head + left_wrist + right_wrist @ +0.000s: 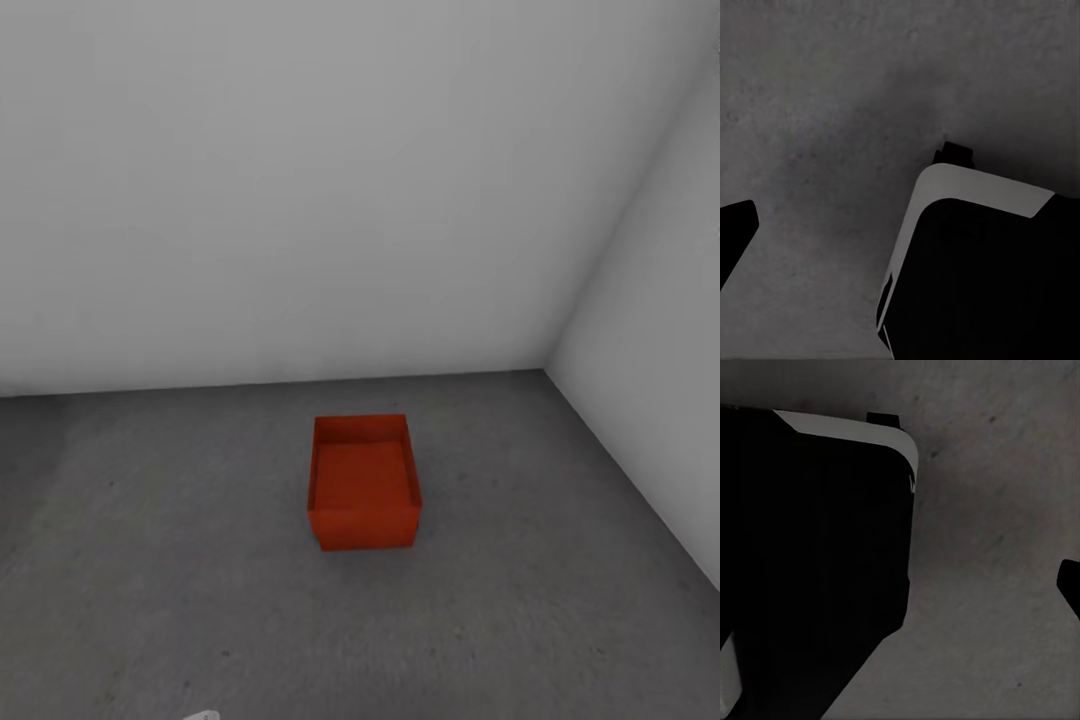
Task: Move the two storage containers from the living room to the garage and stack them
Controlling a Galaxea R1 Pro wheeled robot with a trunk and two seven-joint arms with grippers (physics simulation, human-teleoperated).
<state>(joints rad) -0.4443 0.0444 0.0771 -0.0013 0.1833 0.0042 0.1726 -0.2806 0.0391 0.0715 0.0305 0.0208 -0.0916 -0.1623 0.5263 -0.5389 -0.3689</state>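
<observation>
Grey garage walls meet in a corner above the dark concrete floor. One orange-red storage container sits upright on that floor, near the corner. Both wrist views look down past the robot's dark base at concrete; whether either arm's jaws are open cannot be told.

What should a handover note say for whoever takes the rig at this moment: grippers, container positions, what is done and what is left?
Grippers: both wrist views look down at the grey floor and the robot's own dark base; whether the jaws are open or shut cannot be told, and nothing orange shows near them.
Containers: one orange-red container sits upright and empty on the garage floor, apart from the grey walls and near the corner.
Done: one container is placed in the garage.
Left: nothing is stacked on it yet; the other container has to be fetched and set on top.
</observation>
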